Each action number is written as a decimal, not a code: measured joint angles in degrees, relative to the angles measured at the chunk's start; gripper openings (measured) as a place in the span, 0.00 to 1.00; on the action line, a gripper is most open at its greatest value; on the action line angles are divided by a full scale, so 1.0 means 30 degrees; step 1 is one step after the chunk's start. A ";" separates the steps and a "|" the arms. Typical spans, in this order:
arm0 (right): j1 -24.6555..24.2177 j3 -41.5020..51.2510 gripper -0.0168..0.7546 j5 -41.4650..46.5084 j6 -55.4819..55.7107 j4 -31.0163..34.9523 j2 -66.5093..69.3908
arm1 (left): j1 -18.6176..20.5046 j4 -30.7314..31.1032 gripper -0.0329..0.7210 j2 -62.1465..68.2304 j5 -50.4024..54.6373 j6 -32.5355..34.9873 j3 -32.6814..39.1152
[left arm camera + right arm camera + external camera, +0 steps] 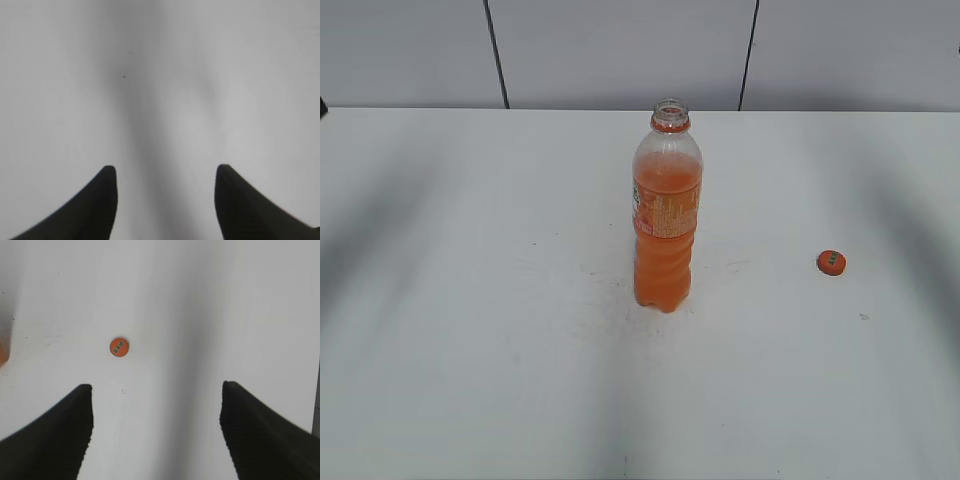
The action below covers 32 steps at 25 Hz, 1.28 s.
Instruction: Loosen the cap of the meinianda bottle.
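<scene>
The meinianda bottle [666, 215] stands upright in the middle of the white table, its mouth open with no cap on it. The orange cap [831, 262] lies flat on the table to the bottle's right, and also shows in the right wrist view [119, 347]. My right gripper [156, 386] is open and empty above the table, the cap ahead and left of its jaws. My left gripper [166, 168] is open and empty over bare table. Neither gripper shows in the exterior view. An orange sliver of the bottle [2, 356] sits at the right wrist view's left edge.
The white table [470, 300] carries faint scuffs and small specks around the bottle. A pale wall with dark vertical seams [497, 55] stands behind the table's far edge.
</scene>
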 joint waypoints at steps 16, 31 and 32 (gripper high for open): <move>0.0000 0.9197 0.79 -0.0225 -0.0109 0.0153 -1.1694 | 0.0000 -0.1214 0.56 -1.3488 0.0235 0.0000 0.7179; 0.0000 2.0910 0.79 -0.2785 0.0159 0.0179 -2.3297 | 0.0000 -0.2207 0.56 -2.4187 -0.1104 -0.0077 1.4225; 0.0000 2.1042 0.79 -0.3004 0.0257 0.0179 -2.3862 | 0.0000 -0.2226 0.56 -2.4576 -0.1104 -0.0077 1.4241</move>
